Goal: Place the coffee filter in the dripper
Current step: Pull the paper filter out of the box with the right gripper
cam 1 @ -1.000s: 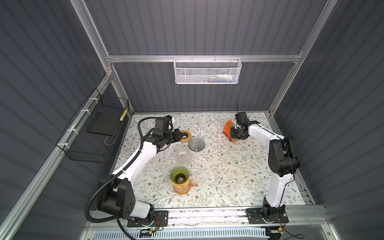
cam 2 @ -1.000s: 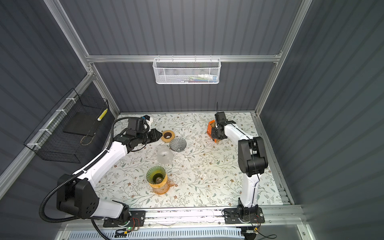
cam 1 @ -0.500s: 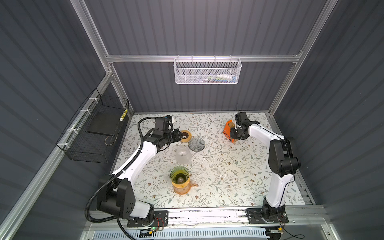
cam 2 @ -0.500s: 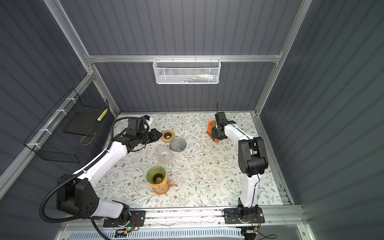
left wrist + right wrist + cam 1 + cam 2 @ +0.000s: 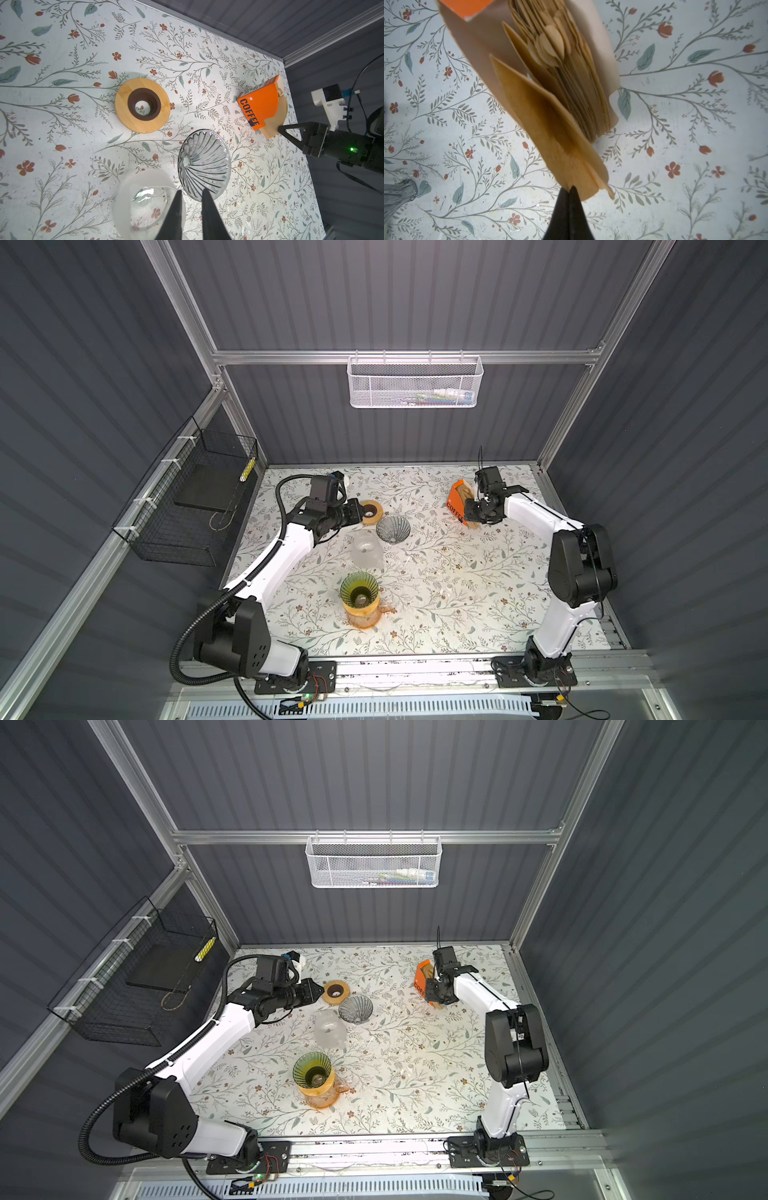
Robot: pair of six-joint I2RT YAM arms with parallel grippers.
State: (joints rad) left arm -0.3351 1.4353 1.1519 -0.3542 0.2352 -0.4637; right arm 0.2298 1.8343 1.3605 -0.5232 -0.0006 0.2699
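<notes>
Now closes the right tool (image 5: 570, 192) the last little way: tips pressed together on the lower corner of the outermost coffee filter (image 5: 550, 128), where a second ago not quite shut. Otherwise only a slight shift of the right arm to be seen in both top views against the earlier ones; same left arm pose, same layout. Reads, as a judgement, as a grip just made, with the draw-out next. Not yet free, though: fanned away from the stack (image 5: 581, 83), far end inside the orange box (image 5: 259, 104).

Holds the left tool (image 5: 192, 207) slightly spread and empty, hovering over the gap between the clear glass vessel (image 5: 145, 199) and the grey ribbed dripper (image 5: 204, 164). Cannot tell whether bound for that one or for the green dripper (image 5: 359, 592) seated on the amber carafe (image 5: 365, 616) nearer the front.

As for room: orange box close to the far right corner of the worktop (image 5: 457, 593), with the rear wall (image 5: 395, 439) just beyond, so little slack that way. Open floral surface toward the middle and front right, well apart from the glassware; probably the safe way out. Just beside the grey ribbed dripper, the wooden ring (image 5: 371, 512), touching or not unclear. Risks dragging a second sheet along, or tipping the orange box, if pulled sideways.
</notes>
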